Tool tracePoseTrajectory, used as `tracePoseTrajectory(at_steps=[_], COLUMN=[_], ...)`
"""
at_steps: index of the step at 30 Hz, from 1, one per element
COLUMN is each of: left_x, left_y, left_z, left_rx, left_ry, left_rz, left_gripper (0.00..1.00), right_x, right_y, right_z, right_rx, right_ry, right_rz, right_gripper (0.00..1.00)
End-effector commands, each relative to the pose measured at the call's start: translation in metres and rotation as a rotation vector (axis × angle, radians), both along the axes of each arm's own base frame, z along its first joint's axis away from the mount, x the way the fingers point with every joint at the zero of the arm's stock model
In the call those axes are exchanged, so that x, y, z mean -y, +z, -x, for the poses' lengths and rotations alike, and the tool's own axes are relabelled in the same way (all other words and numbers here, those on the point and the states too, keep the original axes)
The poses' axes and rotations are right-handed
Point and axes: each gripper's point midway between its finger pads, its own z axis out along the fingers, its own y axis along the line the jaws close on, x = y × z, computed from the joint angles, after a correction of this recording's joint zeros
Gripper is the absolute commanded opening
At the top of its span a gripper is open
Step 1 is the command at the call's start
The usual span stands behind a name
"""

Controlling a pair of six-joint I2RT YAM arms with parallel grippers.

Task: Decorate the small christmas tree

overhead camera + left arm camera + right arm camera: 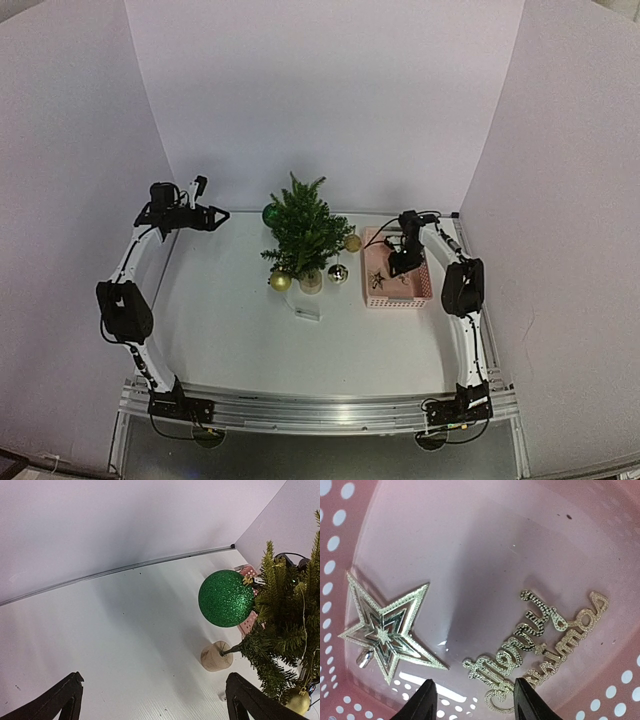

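Observation:
The small christmas tree (303, 232) stands upright mid-table on a pale pot (311, 282). On it hang a green glitter ball (226, 598), two gold balls (280, 282) (352, 242) and a silver ball (338, 273). My left gripper (215, 216) hovers left of the tree, open and holding nothing (155, 700). My right gripper (400, 268) reaches down into the pink basket (420, 295). Its jaws stand apart (475, 702) over one end of a gold "Merry Christmas" sign (540, 645) that lies flat on the basket floor. A silver star (385, 630) lies beside it.
White walls enclose the table on three sides. A small white tag (307, 313) lies on the table in front of the pot. The basket sits just right of the tree, close to the right wall.

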Motion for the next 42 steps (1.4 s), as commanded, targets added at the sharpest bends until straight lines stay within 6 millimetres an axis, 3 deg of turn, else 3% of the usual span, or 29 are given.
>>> tracePoseTrajectory(at_steps=[1, 6, 15, 26, 30, 38, 42], left_x=[-0.002, -0.004, -0.004, -0.004, -0.004, -0.003, -0.004], left_y=[0.021, 0.021, 0.021, 0.023, 0.022, 0.024, 0.024], left_z=[-0.01, -0.018, -0.017, -0.017, -0.017, -0.017, -0.017], left_rx=[0.053, 0.05, 0.049, 0.056, 0.055, 0.06, 0.063], left_ry=[-0.006, 0.0, -0.003, -0.001, -0.001, -0.003, -0.003], left_rz=[-0.002, -0.011, -0.014, -0.014, -0.013, -0.014, -0.014], left_gripper=[0.99, 0.99, 0.99, 0.99, 0.99, 0.99, 0.99], right_x=[-0.007, -0.002, 0.009, 0.012, 0.006, -0.01, -0.01], right_y=[0.01, 0.0, -0.024, -0.046, -0.04, -0.009, -0.005], right_z=[0.01, 0.007, 0.026, 0.013, 0.001, -0.027, -0.035], right_rx=[0.005, 0.004, -0.066, -0.046, 0.008, 0.17, 0.2], right_ry=[0.176, 0.199, 0.245, 0.233, 0.232, 0.227, 0.215], right_rz=[-0.031, 0.008, 0.105, 0.183, 0.21, 0.23, 0.233], right_gripper=[0.52, 0.52, 0.51, 0.43, 0.42, 0.38, 0.37])
